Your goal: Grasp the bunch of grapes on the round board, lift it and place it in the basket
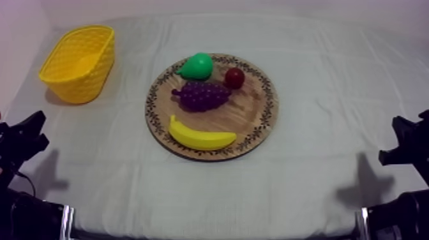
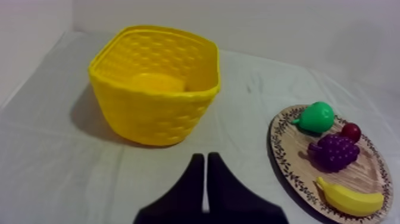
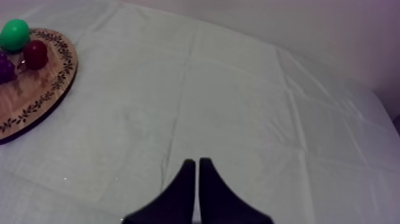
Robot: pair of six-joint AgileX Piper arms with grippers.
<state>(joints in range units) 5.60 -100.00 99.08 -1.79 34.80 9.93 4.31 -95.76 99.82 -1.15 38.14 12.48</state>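
The bunch of grapes (image 1: 202, 96) lay on the wooden board (image 1: 250, 113) at the middle of the counter (image 1: 319, 185). The left wrist view looked into the yellow basket (image 2: 149, 116), which stood at the far-left corner. The left end effector (image 2: 205, 157) and right end effector (image 3: 197, 161) sat low at the near corners, clenched on nothing.

Banana (image 1: 201, 135), pear (image 1: 197, 66), small red fruit (image 1: 234, 78)

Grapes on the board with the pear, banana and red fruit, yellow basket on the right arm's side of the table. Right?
Not quite: the yellow basket stands on the left arm's side, as the top view shows. The rest holds: the bunch of grapes lies on the wooden board with the pear, banana and small red fruit.
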